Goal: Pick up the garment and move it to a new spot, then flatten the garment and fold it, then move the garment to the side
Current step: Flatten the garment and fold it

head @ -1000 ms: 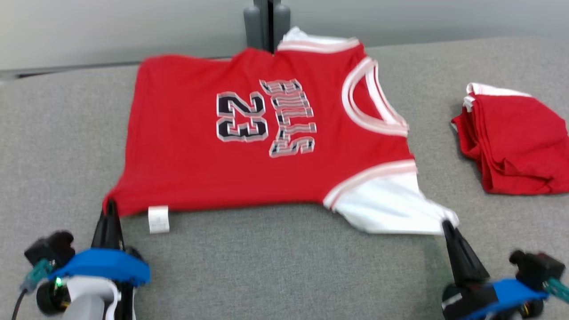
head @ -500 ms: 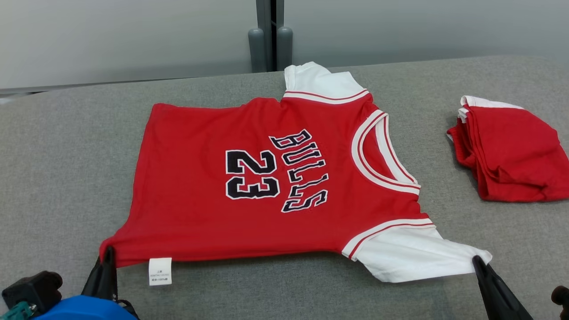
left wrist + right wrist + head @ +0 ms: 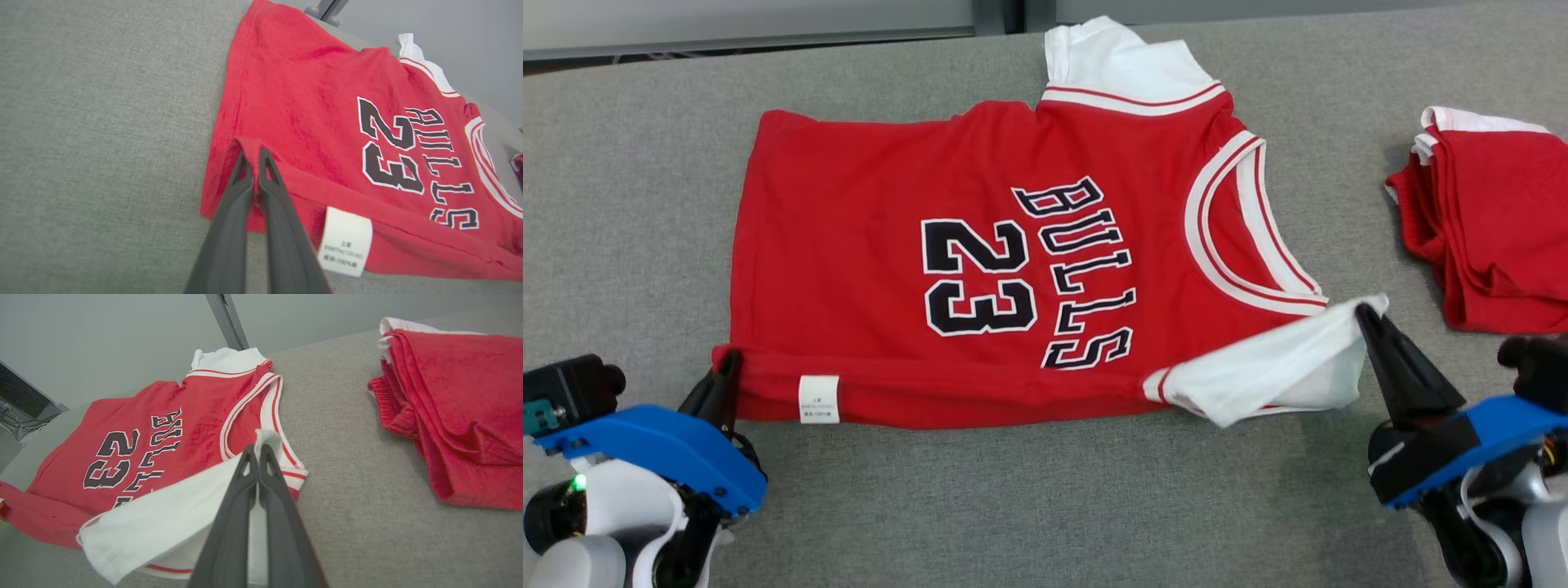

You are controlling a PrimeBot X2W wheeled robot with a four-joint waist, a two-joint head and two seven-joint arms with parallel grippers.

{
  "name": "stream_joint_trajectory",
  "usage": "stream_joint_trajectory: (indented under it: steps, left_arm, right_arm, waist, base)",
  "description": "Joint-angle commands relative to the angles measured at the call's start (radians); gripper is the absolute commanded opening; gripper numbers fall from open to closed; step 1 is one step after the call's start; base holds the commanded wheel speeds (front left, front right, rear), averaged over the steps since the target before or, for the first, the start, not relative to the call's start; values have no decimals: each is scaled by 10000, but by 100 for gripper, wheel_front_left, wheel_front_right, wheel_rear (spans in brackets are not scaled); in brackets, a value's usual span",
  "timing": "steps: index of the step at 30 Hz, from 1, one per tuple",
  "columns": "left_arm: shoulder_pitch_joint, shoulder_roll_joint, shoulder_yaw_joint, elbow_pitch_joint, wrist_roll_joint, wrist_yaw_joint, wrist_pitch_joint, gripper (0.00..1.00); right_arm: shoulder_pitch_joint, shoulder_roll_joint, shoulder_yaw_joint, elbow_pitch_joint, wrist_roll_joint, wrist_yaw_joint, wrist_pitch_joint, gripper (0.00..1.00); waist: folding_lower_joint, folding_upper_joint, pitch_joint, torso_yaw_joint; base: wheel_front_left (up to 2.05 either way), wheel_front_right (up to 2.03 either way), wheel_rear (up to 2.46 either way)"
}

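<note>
Head view: red jersey point(image 3: 890, 269) lies front-up on the grey table point(image 3: 1029, 506), "23" and "BULLS" print showing, collar point(image 3: 1217, 237) to the right, hem to the left.
left pincer point(image 3: 727, 367): pressed together on the jersey's near hem corner; corner raised a bit, near edge turned over into a narrow band.
tag point(image 3: 818, 398): white, on that band, just right of the left pincer.
right pincer point(image 3: 1364, 314): pressed together on the tip of the near sleeve point(image 3: 1274, 371); the white sleeve is pulled up off the table, its tip beside the near end of the collar.
far sleeve point(image 3: 1119, 61): white, flat on the table at the jersey's far edge.
pile point(image 3: 1494, 220): folded red cloth with white trim, on the table right of the jersey, apart from it, beyond the right pincer.
left wrist view: fingers point(image 3: 229, 220) close together, red cloth nipped between the tips; tag just beside the right-hand finger.
right wrist view: fingers point(image 3: 229, 531) together, white cloth nipped at the tips; near sleeve drapes leftward over the jersey's near edge; pile at upper right.
</note>
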Motion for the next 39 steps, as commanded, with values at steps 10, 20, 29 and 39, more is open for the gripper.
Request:
stream_joint_trajectory:
  steps: [10, 20, 29, 39]
  left_arm:
    - [-1638, 138, -254, 1182, -230, -550, 217, 41]
    - [-1440, -475, -448, 1408, 999, -871, -3045, 100]
    - [-675, -826, -798, 1390, 2692, -597, -6318, 100]
    - [373, -767, -878, 1929, 3147, -413, -6924, 100]
  right_arm:
    - [-2945, -726, 919, 2806, 665, 1, -960, 17]
    - [-3069, -1279, 1846, 3714, -454, 1, -4404, 100]
    - [-1244, -765, 780, 2152, -1969, 1, -4978, 100]
    - [858, 41, 306, -19, -2597, 1, -4102, 100]
  waist:
    - [-3, -1, 519, 242]
    - [-3, -1, 312, 392]
    - [-3, -1, -374, 354]
    - [-3, -1, -1067, 85]
  base:
    - [0, 0, 0]
    - [0, 0, 0]
    - [0, 0, 0]
    - [0, 0, 0]
